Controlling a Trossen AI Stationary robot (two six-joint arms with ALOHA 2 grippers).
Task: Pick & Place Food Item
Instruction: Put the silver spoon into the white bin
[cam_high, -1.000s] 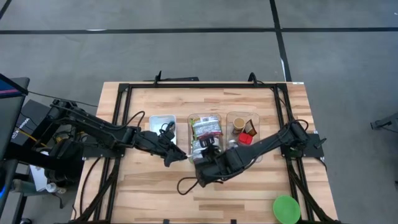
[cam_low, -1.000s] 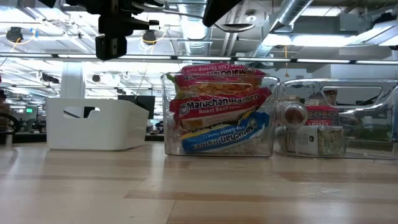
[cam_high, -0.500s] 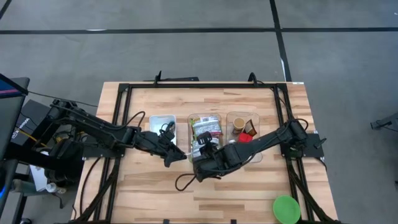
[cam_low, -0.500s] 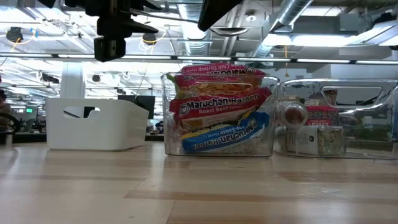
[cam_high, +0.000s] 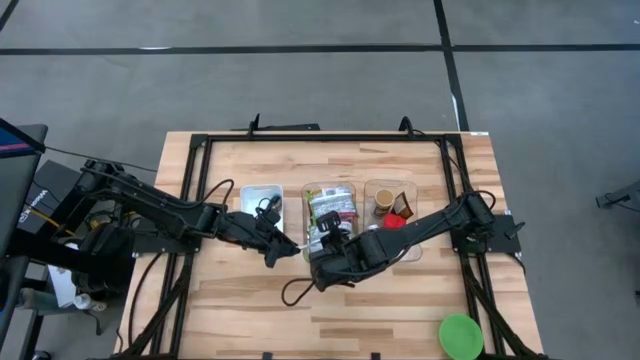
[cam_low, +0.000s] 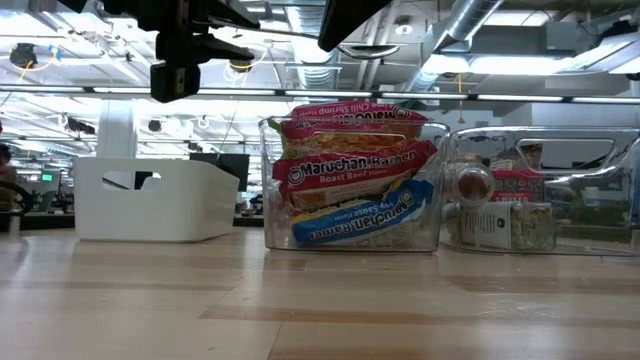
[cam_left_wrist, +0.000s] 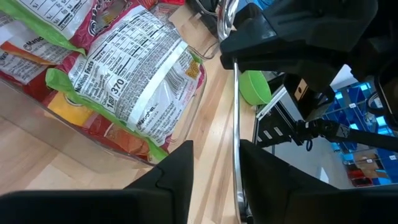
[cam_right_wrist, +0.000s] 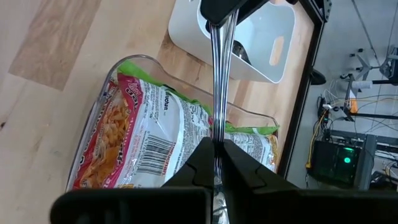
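Grip check: right gripper (cam_right_wrist: 216, 148) is pinched tight on a thin metal rod (cam_right_wrist: 216, 81). Left gripper (cam_left_wrist: 216, 152) stands part open, straddling the rod's far end, not visibly clamped. Ramen packets (cam_right_wrist: 143, 137) lie untouched in the clear bin (cam_low: 268, 200) beside us. I judge this a tool handover; next, left must close before right releases.

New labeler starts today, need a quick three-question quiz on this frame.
1. True or false: in the high view, the white bin stands left of the ramen bin.
2. The right gripper is shut on: A) a ramen pack, B) a thin metal utensil, C) a jar.
3. What colour is the round item lying apart from the bins?
Key: 1 true; 2 B; 3 green.
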